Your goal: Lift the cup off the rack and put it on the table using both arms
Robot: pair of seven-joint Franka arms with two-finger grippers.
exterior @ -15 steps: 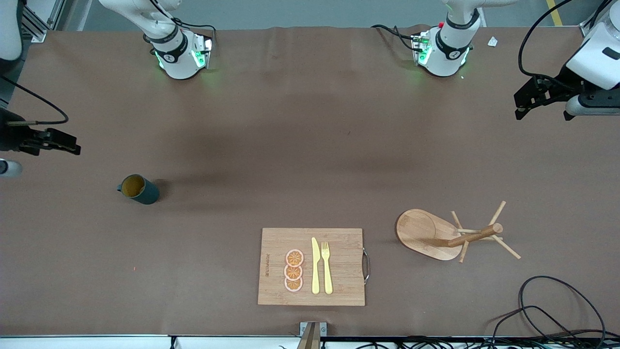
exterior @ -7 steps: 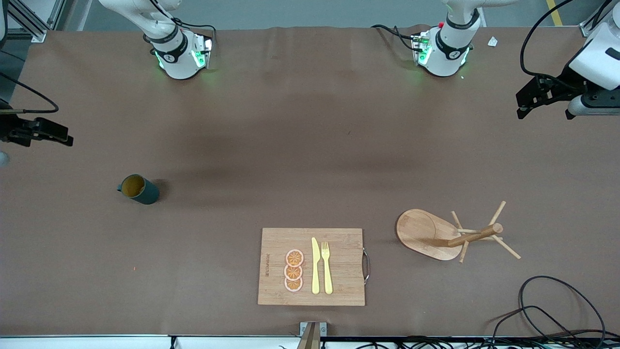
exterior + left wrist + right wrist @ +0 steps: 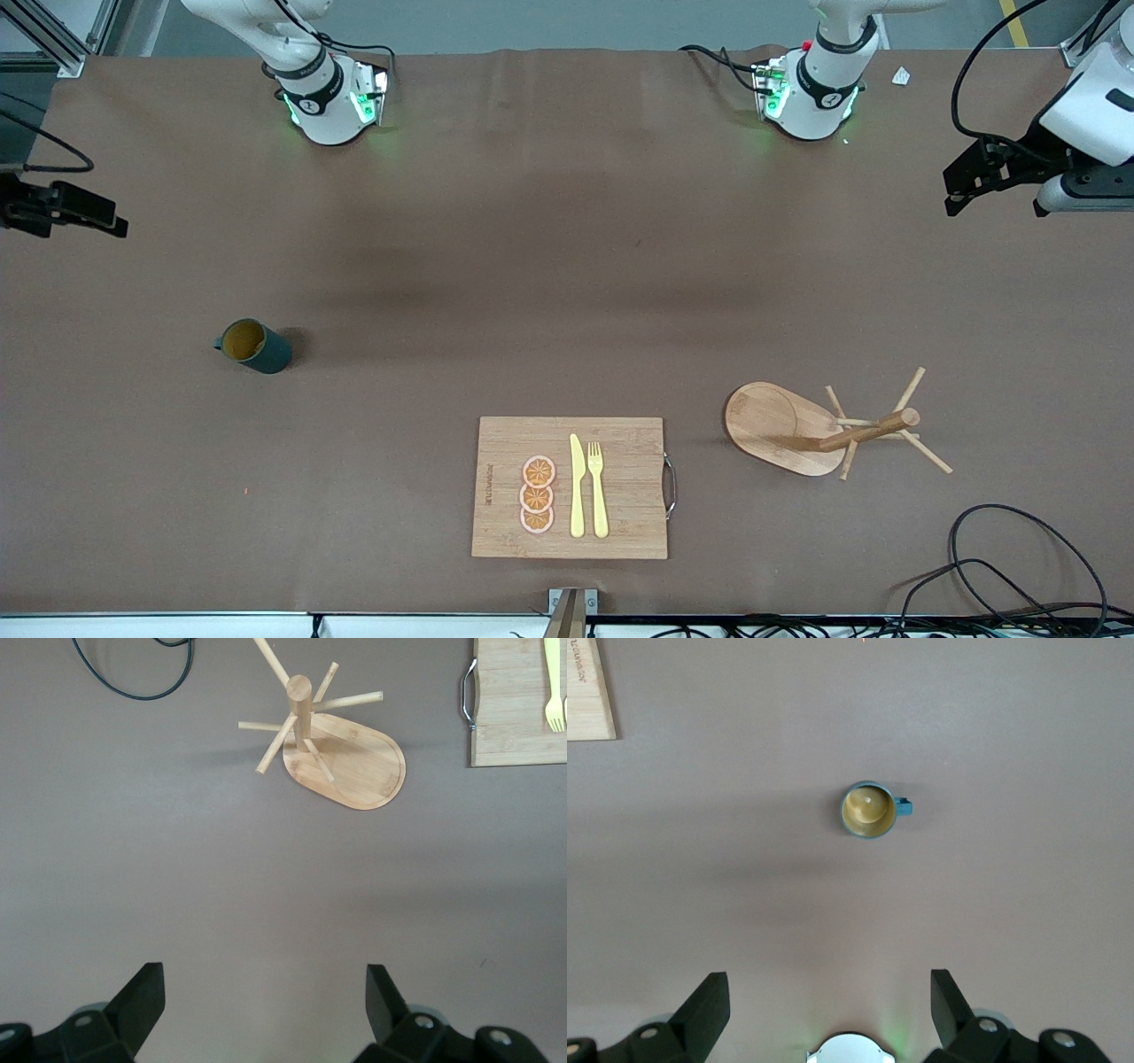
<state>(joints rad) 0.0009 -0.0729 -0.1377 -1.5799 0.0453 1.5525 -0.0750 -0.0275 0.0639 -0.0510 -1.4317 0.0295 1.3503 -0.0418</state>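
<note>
- Front view: cup (image 3: pixel 253 346) stands on the desk (image 3: pixel 532 266), well apart from the empty rack (image 3: pixel 819 430) — placement looks done.
- Right tool (image 3: pixel 66 215) and left tool (image 3: pixel 974 177) have retreated outward — both with fingers apart.

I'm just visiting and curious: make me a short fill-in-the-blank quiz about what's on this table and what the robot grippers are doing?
1. The cup stands upright on the ____, not on the rack.
2. The pegs of the rack hold ____ cups.
3. On the cutting board a yellow knife lies beside a yellow ____.
4. The left gripper and the right gripper are both ____ and hold nothing.

Missing words: table; no; fork; open
</note>
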